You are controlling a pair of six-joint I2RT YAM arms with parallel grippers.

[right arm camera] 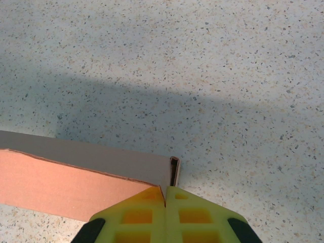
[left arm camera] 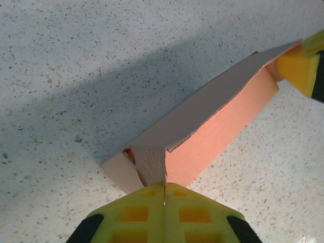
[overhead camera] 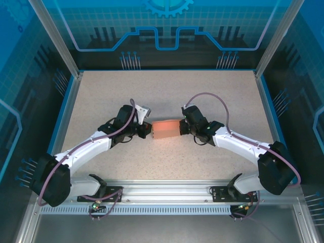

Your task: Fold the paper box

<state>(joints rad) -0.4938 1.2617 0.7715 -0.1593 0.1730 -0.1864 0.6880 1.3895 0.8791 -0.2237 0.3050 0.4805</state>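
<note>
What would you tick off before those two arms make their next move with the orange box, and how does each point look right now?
1. Left fingers shut on the paper box's end flap: ok.
2. Right fingers shut on its other end: ok.
3. Left end flap tucked in: not ok, it sticks out, creased.
4. Top panel lying flush: not ok, its long edge gapes.
5. Right end closed: cannot tell.
6. Box resting on the table: cannot tell.
</note>
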